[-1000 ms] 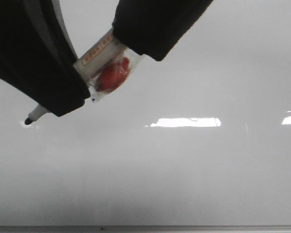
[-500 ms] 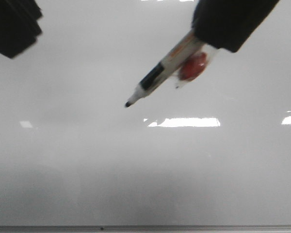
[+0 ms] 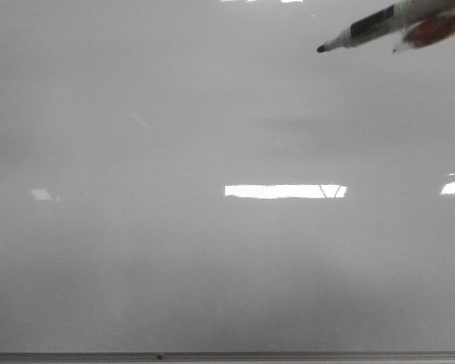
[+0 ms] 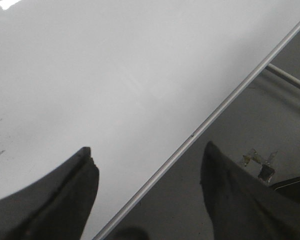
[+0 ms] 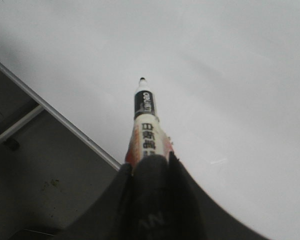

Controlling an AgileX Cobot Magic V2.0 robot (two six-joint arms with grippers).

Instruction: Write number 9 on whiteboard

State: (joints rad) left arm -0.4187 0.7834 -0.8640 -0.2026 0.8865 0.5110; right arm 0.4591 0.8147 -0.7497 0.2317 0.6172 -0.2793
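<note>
The whiteboard (image 3: 212, 265) fills the front view, glossy pale grey with bright glare patches. I see no drawn number 9 on it in any view. A black-tipped marker (image 3: 364, 29) with a red tag pokes in at the top right, its tip raised off the board. My right gripper (image 5: 149, 162) is shut on the marker (image 5: 146, 120), which points out over the whiteboard (image 5: 230, 75). My left gripper (image 4: 147, 155) is open and empty, straddling the frame strip (image 4: 230, 102) at the edge of the whiteboard (image 4: 115, 65). Neither gripper shows in the front view.
The thin grey frame strip (image 3: 227, 355) runs along the near edge. Beyond the board's edge lies dark floor with a metal bar (image 4: 287, 79), which also shows in the right wrist view (image 5: 20, 127). Small debris (image 4: 260, 162) lies on the floor.
The marker has swept from the left across to the top right and upward. The left arm has left the front view, and the right arm is out of it except for the marker.
</note>
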